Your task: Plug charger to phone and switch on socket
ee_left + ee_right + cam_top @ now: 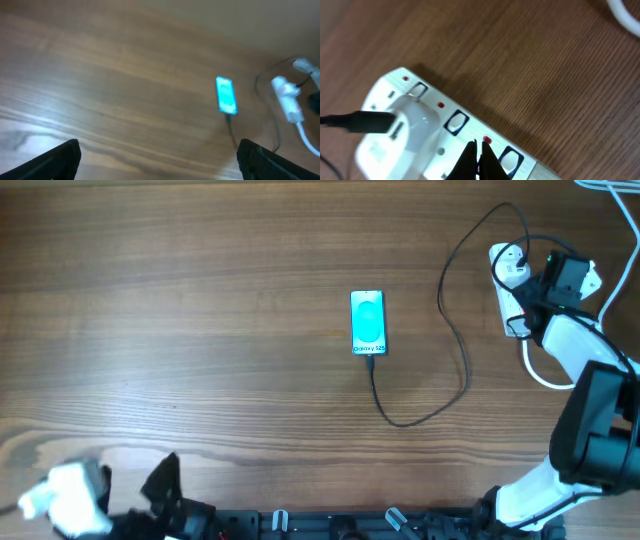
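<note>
a small flat rectangular phone (367, 322) with a glowing teal-blue screen is lying face up on the brown wooden table (200, 300), around the middle and a little toward the right edge. the thin long black charger cable (420, 418) is meeting the phone's near short edge with its small connector tip. whether the tip is fully seated is too small to tell. from there the cable is sweeping toward the near edge, curving right, then looping up toward the far right corner.

in that far right corner the white elongated plastic socket strip (510, 292) is lying flat, with its thick white cord (542, 373) bending away toward the right edge. in the right wrist view the socket strip (445, 142) is showing small red markings (440, 105) and dark-framed rocker switches (456, 122) along its top. a white plug adapter (402, 131) is sitting in it, with a black connector (365, 121) running into the adapter's side.

the right gripper (477, 150) is hovering low over the strip with its two black fingers pressed together and gripping nothing. its tips are pointing just beside one red marking, between two of the switches. whether they are touching the plastic cannot be told. in the overhead view the right gripper (530, 302) is reaching across the strip.

the left gripper (157, 145) is hanging well apart from everything, over the near left corner, with its jaws spread wide and empty. its blurred view is looking across the bare wood toward the phone (225, 95).
</note>
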